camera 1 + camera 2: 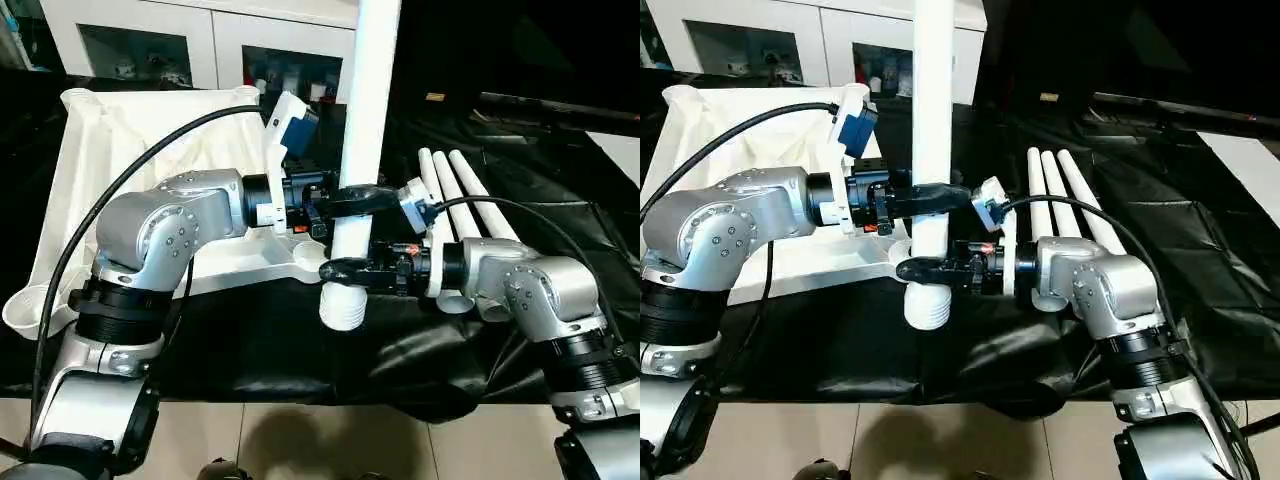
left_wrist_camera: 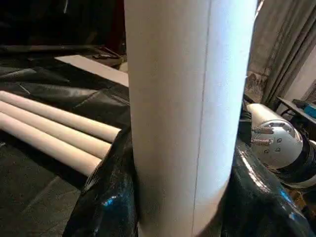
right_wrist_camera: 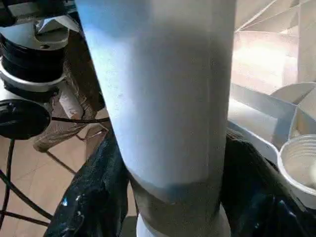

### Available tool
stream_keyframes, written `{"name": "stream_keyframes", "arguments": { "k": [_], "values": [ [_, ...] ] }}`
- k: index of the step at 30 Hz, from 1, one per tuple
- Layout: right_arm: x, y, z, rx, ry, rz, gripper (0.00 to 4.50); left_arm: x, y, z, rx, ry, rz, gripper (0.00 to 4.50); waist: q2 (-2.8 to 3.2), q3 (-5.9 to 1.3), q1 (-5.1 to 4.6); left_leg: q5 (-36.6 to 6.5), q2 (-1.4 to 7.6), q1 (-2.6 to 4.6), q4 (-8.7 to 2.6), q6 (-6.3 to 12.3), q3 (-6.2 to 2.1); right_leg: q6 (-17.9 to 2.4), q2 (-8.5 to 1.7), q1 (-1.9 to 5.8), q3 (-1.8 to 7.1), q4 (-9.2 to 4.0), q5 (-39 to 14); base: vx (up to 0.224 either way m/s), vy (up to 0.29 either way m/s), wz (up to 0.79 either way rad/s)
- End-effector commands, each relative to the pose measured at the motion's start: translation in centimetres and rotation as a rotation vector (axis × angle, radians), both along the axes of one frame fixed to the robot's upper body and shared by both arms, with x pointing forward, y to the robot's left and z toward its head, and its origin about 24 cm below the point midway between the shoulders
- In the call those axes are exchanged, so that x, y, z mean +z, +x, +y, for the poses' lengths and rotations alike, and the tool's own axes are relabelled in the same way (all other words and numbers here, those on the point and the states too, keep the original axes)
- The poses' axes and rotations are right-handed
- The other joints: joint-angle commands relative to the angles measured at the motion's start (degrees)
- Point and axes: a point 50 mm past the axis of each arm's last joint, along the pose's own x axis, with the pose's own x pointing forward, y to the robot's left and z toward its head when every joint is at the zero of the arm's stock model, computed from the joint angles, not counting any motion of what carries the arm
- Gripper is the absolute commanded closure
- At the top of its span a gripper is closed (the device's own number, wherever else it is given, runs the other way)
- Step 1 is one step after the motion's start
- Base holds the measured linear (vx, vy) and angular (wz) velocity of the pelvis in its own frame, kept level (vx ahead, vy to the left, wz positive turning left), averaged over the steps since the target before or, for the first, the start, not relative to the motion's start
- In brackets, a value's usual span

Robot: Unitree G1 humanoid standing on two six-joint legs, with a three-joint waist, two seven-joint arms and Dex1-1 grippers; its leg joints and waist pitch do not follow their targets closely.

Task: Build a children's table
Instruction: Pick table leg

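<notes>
- Both grippers are clamped on the same leg (image 1: 366, 110). The left gripper (image 1: 352, 200) has its fingers wrapped round it higher up, and the right gripper (image 1: 345, 268) pinches it just below, close to the bottom end.
- That leg is off the table, held in the air over the near edge of the black cloth (image 1: 300, 350), just right of the tabletop's near right corner.
- Its long axis is pretty much straight up and down. The ribbed plug end (image 1: 342, 305) points down and the rest runs up out of the top of the head view.
- The tabletop (image 1: 110, 150) lies upside down on the left, ribs up, with an open round socket (image 3: 301, 163) at the corner nearest the leg.
- 3 more legs (image 1: 455, 200) lie side by side on the cloth to the right, running near to far.
- What could go wrong, as a guess: the plug end hangs beside the socket, not over it, so pushing down from here would hit the cloth or the corner rim rather than seat.
- With 2 grips so close together low on a long tube, any mismatch between the arms could tilt the top and jam the plug at an angle.
- The smooth plastic could also slide in the fingers under a downward push.
</notes>
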Motion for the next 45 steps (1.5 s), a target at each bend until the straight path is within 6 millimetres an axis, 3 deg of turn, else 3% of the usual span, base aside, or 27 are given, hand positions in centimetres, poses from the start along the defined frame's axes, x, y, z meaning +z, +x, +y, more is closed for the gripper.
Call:
{"name": "stream_keyframes", "arguments": {
  "k": [1,4,7,12,15,17,18,20,22,24,25,27,28,29,30,31,33,35,37,39,45],
  "values": [
    [0.1,0.0,-0.4,-0.013,-0.009,-0.011,2.42,0.5,-0.2,-0.6,-0.037,-0.004,-0.018,2.65,1.77,-4.89,0.00,-3.45,1.50,0.66,-3.94,-1.15,-0.23,-14.55,-3.85,3.89,2.40,-3.42,2.46,0.000,0.000,0.00],
    [0.1,0.1,-0.5,-0.022,-0.008,-0.010,2.49,0.5,-0.1,-0.6,-0.022,0.003,-0.026,2.65,1.81,-4.87,0.00,-3.82,1.49,0.69,-3.96,-1.21,-0.22,-14.60,-3.85,3.89,2.40,-3.46,2.23,0.000,0.000,0.00],
    [0.2,0.1,-0.6,-0.037,-0.004,-0.011,2.52,0.4,0.2,-0.6,0.005,0.003,-0.003,1.95,1.89,-4.85,0.02,-4.04,1.46,0.69,-3.93,-1.26,-0.19,-14.58,-3.80,3.84,2.40,-3.53,1.96,0.000,0.000,0.00],
    [0.3,0.5,-1.1,-0.120,0.039,-0.017,2.62,0.7,0.3,-0.5,0.023,-0.101,-0.003,1.62,1.93,-5.00,0.05,-3.34,1.49,0.60,-3.87,-0.99,-0.22,-15.01,-3.90,3.99,2.40,-3.45,3.00,0.000,0.000,0.00],
    [0.8,0.6,-1.3,-0.169,0.095,-0.023,2.63,1.4,0.8,-0.3,0.080,-0.258,-0.010,1.51,1.93,-4.99,0.10,-3.68,1.43,0.57,-3.83,-0.69,-0.17,-15.37,-3.92,4.07,2.41,-3.60,3.07,0.000,0.000,0.00],
    [1.4,0.6,-1.6,-0.207,0.136,-0.047,2.63,2.2,1.2,0.4,0.129,-0.480,0.012,1.51,2.57,-4.98,0.29,-4.20,1.20,0.44,-3.70,-0.69,-0.22,-15.96,-3.79,4.16,2.38,-3.71,4.05,0.000,0.000,0.00],
    [1.7,0.5,-1.9,-0.227,0.147,-0.060,2.63,2.5,1.3,0.9,0.144,-0.569,0.019,1.51,2.55,-5.13,0.31,-3.96,1.22,0.43,-3.69,-0.41,-0.24,-16.12,-3.79,4.32,2.39,-3.54,4.70,0.000,0.000,0.00],
    [2.0,0.5,-2.3,-0.262,0.155,-0.087,2.63,2.7,1.2,1.6,0.159,-0.641,0.024,1.51,2.34,-5.04,0.18,-4.46,1.02,0.27,-3.69,-0.05,-0.17,-15.92,-3.66,4.37,2.34,-3.80,3.94,0.000,0.000,0.00],
    [2.2,0.3,-2.8,-0.291,0.165,-0.099,2.64,2.7,1.0,2.0,0.174,-0.642,0.015,1.51,2.59,-4.91,0.10,-5.07,1.13,0.31,-3.81,0.31,-0.20,-14.56,-3.63,4.29,2.37,-4.05,1.01,0.000,0.000,0.00],
    [2.3,0.2,-3.1,-0.316,0.159,-0.108,2.64,2.3,1.0,2.4,0.210,-0.601,-0.001,1.51,2.96,-4.91,-0.08,-5.10,1.23,0.36,-3.85,0.43,-0.24,-13.40,-3.59,4.18,2.35,-4.22,-0.89,0.000,0.000,0.00],
    [2.2,0.1,-3.4,-0.348,0.136,-0.122,2.64,1.7,1.3,3.0,0.281,-0.536,-0.009,1.51,3.63,-4.98,-0.13,-4.97,1.28,0.49,-3.83,0.29,-0.29,-13.10,-3.51,4.01,2.33,-4.20,-1.25,0.000,0.000,0.00],
    [2.1,0.0,-3.7,-0.392,0.102,-0.142,2.64,0.8,1.7,3.4,0.364,-0.431,-0.024,1.51,3.34,-4.86,-0.34,-5.04,1.41,0.59,-4.01,0.39,-0.34,-11.88,-3.35,3.86,2.31,-4.47,-2.05,0.000,0.000,0.00],
    [1.9,0.2,-3.9,-0.432,0.079,-0.157,2.64,-0.4,2.1,3.7,0.438,-0.273,-0.075,1.51,3.43,-4.82,-0.35,-5.31,1.34,0.60,-3.95,0.22,-0.26,-11.49,-3.34,3.80,2.33,-4.43,-2.70,0.000,0.000,0.00],
    [1.4,0.7,-4.0,-0.525,-0.002,-0.208,2.64,-2.8,2.5,4.5,0.490,0.048,-0.193,1.51,3.49,-4.79,-0.27,-5.86,1.50,0.69,-4.30,-0.01,-0.55,-8.96,-3.52,3.56,2.32,-4.86,-6.35,0.000,0.000,0.00],
    [1.0,1.1,-4.1,-0.584,-0.054,-0.233,2.64,-4.1,2.5,5.0,0.479,0.189,-0.247,1.51,3.60,-4.70,-0.22,-6.13,1.48,0.64,-4.39,-0.22,-0.69,-7.48,-3.56,3.39,2.28,-5.11,-8.27,0.000,0.000,0.00],
    [1.0,1.1,-4.1,-0.584,-0.054,-0.233,2.64,-4.1,2.5,5.0,0.479,0.189,-0.247,1.51,3.68,-4.69,-0.80,-6.54,1.31,0.59,-4.44,-1.47,-0.51,-5.92,-3.42,3.35,2.37,-4.93,-10.40,0.000,0.000,0.00],
    [0.4,2.0,-4.3,-0.738,-0.180,-0.410,2.64,-5.7,2.0,6.0,0.403,0.331,-0.300,1.51,3.96,-4.78,-0.73,-6.74,1.40,1.00,-4.33,-3.03,-0.31,-6.52,-3.63,2.67,2.44,-4.98,-10.66,0.000,0.000,0.00],
    [0.1,2.3,-4.3,-0.768,-0.218,-0.452,2.64,-6.4,1.7,6.5,0.358,0.407,-0.322,1.51,3.74,-4.93,-0.83,-6.52,1.27,0.74,-4.34,-3.65,-0.15,-7.55,-3.61,2.77,2.51,-4.61,-8.92,0.000,0.000,0.00],
    [-0.5,2.2,-4.3,-0.760,-0.229,-0.422,2.64,-7.2,1.6,7.0,0.331,0.504,-0.360,1.51,3.86,-4.83,-0.75,-6.49,1.34,0.76,-4.44,-2.68,-0.19,-9.05,-3.37,2.91,2.54,-4.23,-5.02,0.000,0.000,0.00],
    [-1.0,2.0,-4.0,-0.744,-0.206,-0.368,2.64,-8.3,1.7,7.7,0.293,0.615,-0.404,1.51,3.46,-4.80,-0.74,-6.41,1.36,0.60,-4.53,-1.75,-0.14,-9.25,-3.44,3.16,2.62,-4.11,-3.54,0.000,0.000,0.00],
    [-1.5,1.3,-3.0,-0.683,-0.136,-0.283,2.64,-9.8,1.9,8.5,0.214,0.657,-0.350,1.86,3.50,-4.74,-0.68,-7.63,1.32,0.70,-4.58,-1.35,-0.01,-9.74,-3.71,2.91,2.73,-4.35,-5.76,0.000,0.000,0.00]
  ]
}}
